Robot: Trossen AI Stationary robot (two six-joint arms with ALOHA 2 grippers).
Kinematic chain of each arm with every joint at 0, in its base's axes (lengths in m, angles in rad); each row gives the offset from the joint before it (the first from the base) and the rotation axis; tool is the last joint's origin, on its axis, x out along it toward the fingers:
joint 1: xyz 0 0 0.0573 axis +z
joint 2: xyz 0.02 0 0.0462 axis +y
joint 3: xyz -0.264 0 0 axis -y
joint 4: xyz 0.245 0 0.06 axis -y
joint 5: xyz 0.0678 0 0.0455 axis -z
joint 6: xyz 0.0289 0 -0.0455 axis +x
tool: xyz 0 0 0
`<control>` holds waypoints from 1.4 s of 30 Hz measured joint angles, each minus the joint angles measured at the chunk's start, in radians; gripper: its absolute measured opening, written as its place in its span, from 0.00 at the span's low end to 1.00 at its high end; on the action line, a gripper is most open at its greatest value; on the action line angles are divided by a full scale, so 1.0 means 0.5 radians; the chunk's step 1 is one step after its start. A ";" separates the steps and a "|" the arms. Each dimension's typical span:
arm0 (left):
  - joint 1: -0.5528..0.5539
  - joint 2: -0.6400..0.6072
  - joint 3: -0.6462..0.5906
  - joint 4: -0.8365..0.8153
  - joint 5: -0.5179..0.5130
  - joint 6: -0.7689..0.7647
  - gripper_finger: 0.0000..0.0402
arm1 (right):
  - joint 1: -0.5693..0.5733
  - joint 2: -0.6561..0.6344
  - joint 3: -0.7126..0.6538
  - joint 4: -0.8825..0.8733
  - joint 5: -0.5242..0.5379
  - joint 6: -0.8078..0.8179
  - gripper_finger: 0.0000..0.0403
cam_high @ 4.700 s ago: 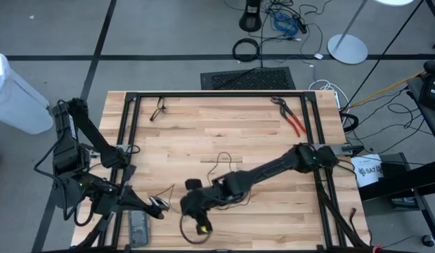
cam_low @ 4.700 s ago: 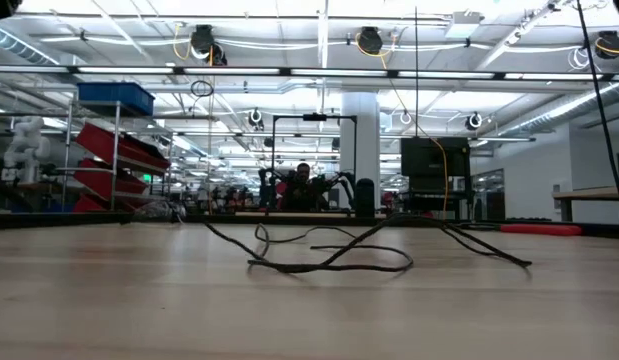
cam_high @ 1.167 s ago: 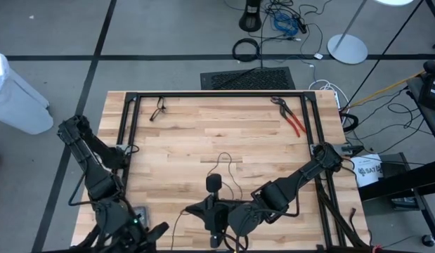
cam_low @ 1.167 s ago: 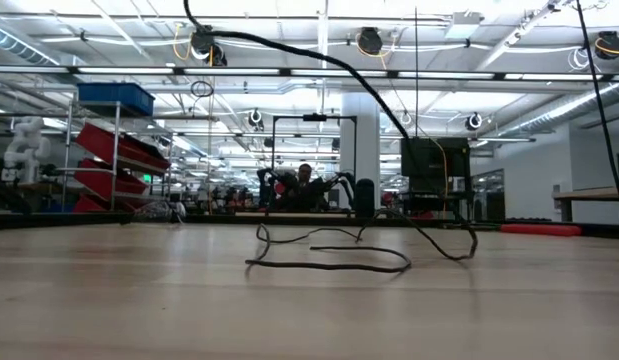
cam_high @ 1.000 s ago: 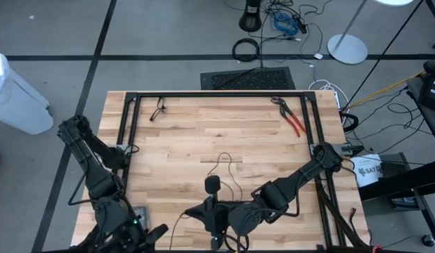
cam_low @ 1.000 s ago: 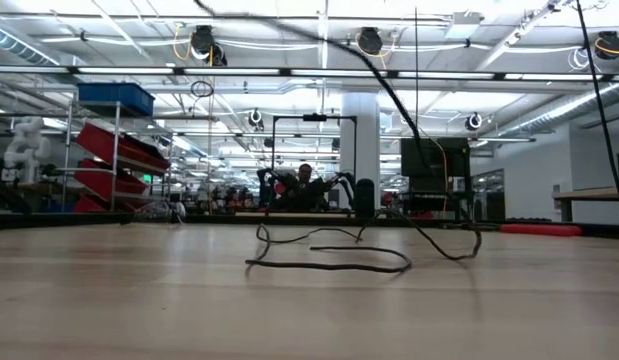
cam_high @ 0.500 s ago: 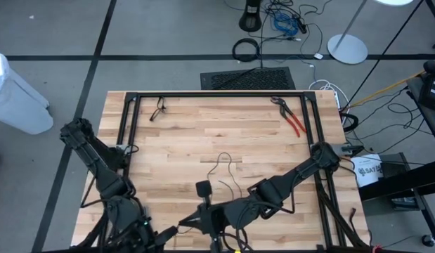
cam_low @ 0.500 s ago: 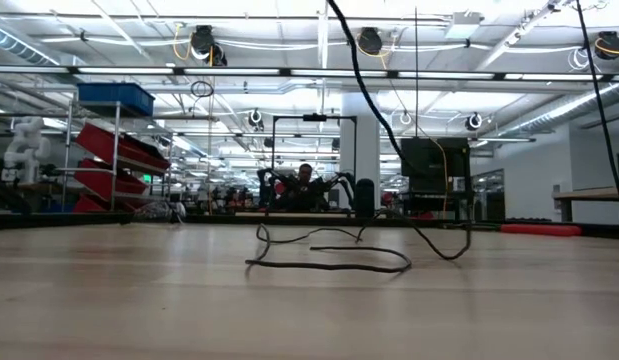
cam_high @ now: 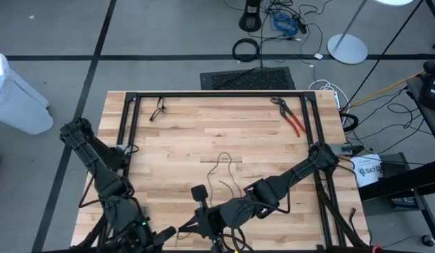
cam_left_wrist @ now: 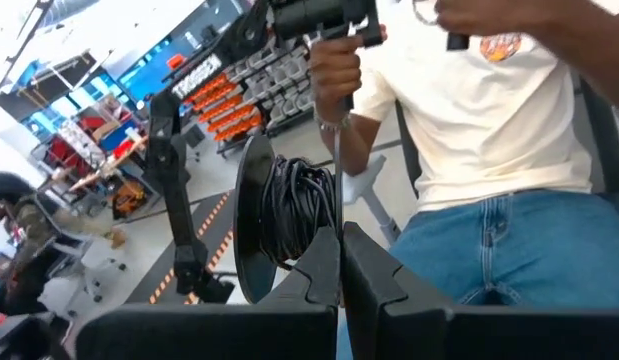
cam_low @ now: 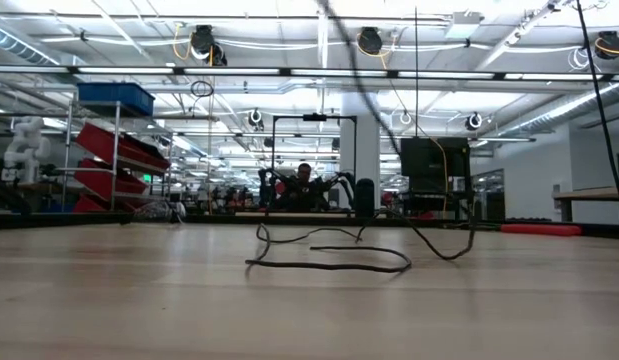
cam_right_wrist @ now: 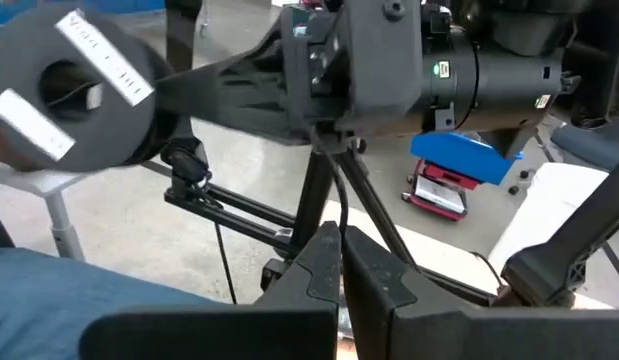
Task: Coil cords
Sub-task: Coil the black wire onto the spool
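Observation:
The thin black cord point(cam_high: 226, 171) lies in loose loops on the wooden table's middle, also in the low view point(cam_low: 329, 266). One strand point(cam_low: 361, 70) rises steeply off the table. My left gripper point(cam_left_wrist: 340, 262) and my right gripper point(cam_right_wrist: 341, 258) are both raised at the table's near edge, close together point(cam_high: 185, 228), each shut on the cord. The cord's pale end piece does not show. My left gripper pinches the thin cord between its two shut fingers; a single strand point(cam_left_wrist: 336, 190) runs straight out from the fingertips. Which stretch of the cord this is I cannot tell. My right gripper pinches the thin cord between its two shut fingers; a single strand point(cam_right_wrist: 341, 205) runs straight out from the fingertips toward my left arm's wrist point(cam_right_wrist: 389, 60). The held stretch is clear of the table.
Red-handled pliers point(cam_high: 293, 121) lie at the far right and a small dark object point(cam_high: 159, 109) at the far left. A black frame point(cam_high: 217, 93) rims the table. A person point(cam_left_wrist: 489, 120) sits beyond the near edge beside a black cable spool point(cam_left_wrist: 284, 215).
My right gripper has risen, and my left arm has shifted toward it. The cord's raised strand has swung from a long slant to a steeper rise. The loops on the table have stayed in place.

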 joint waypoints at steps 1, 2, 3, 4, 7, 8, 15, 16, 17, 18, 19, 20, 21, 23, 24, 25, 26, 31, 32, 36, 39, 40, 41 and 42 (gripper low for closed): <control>-0.003 -0.001 0.000 0.011 0.001 0.000 0.00 | 0.000 0.000 0.000 0.000 -0.001 0.000 0.00; -0.008 -0.001 0.000 0.016 0.001 0.001 0.00 | 0.000 0.000 0.000 0.000 -0.002 0.000 0.00; -0.011 -0.001 0.000 0.016 0.001 0.001 0.00 | -0.004 0.000 0.000 -0.002 -0.003 0.000 0.00; -0.011 -0.001 0.000 0.017 0.001 0.001 0.00 | -0.010 0.002 0.000 -0.003 -0.004 0.000 0.00; 0.012 -0.001 0.000 0.018 0.001 -0.001 0.00 | -0.028 0.016 0.000 -0.001 -0.015 0.000 0.00; 0.019 -0.001 0.000 0.015 0.001 -0.011 0.00 | -0.034 0.020 0.000 -0.005 -0.036 0.000 0.00; 0.012 -0.011 0.000 -0.124 -0.097 -0.053 0.00 | -0.027 0.011 -0.001 -0.077 -0.056 0.019 0.00; 0.001 -0.023 -0.001 -0.172 -0.162 -0.053 0.00 | -0.022 0.003 -0.001 -0.104 -0.053 0.038 0.00; -0.007 -0.044 -0.001 -0.217 -0.233 -0.053 0.00 | -0.015 -0.011 -0.001 -0.159 -0.050 0.062 0.00; -0.013 -0.065 -0.001 -0.262 -0.312 -0.056 0.00 | -0.014 -0.019 -0.001 -0.202 -0.045 0.098 0.00; -0.020 -0.092 -0.001 -0.308 -0.381 -0.084 0.00 | -0.013 -0.029 -0.001 -0.250 -0.045 0.140 0.00; -0.029 -0.121 -0.001 -0.366 -0.445 -0.111 0.00 | -0.010 -0.040 -0.001 -0.315 -0.043 0.184 0.00; -0.038 -0.148 -0.001 -0.425 -0.501 -0.160 0.00 | -0.009 -0.045 -0.001 -0.374 -0.033 0.235 0.00; -0.045 -0.211 -0.001 -0.552 -0.566 -0.267 0.00 | -0.008 -0.049 0.000 -0.497 0.010 0.319 0.02; -0.051 -0.246 -0.001 -0.619 -0.576 -0.320 0.00 | -0.004 -0.050 -0.001 -0.574 0.016 0.353 0.04; -0.057 -0.279 -0.001 -0.686 -0.582 -0.373 0.00 | -0.003 -0.052 -0.001 -0.650 0.018 0.379 0.05; -0.062 -0.311 -0.001 -0.744 -0.588 -0.427 0.00 | -0.003 -0.055 0.000 -0.739 0.020 0.404 0.07; -0.084 -0.418 -0.001 -0.941 -0.789 -0.682 0.00 | -0.004 -0.058 -0.001 -1.058 0.241 0.465 0.18; -0.091 -0.429 -0.001 -0.963 -0.867 -0.721 0.00 | -0.004 -0.057 -0.001 -1.058 0.309 0.440 0.20; -0.117 -0.451 -0.001 -1.075 -1.182 -0.880 0.00 | -0.008 -0.002 0.000 -0.840 0.424 0.277 0.26; -0.117 -0.467 -0.001 -1.165 -1.334 -0.999 0.00 | -0.006 0.089 0.000 -0.677 0.435 0.179 0.29; -0.119 -0.476 -0.001 -1.181 -1.359 -1.034 0.00 | -0.010 0.121 0.000 -0.633 0.439 0.155 0.30; -0.119 -0.483 -0.001 -1.193 -1.377 -1.053 0.00 | -0.014 0.151 0.000 -0.581 0.458 0.138 0.30; -0.120 -0.490 -0.001 -1.205 -1.382 -1.078 0.00 | -0.018 0.173 -0.001 -0.541 0.496 0.128 0.31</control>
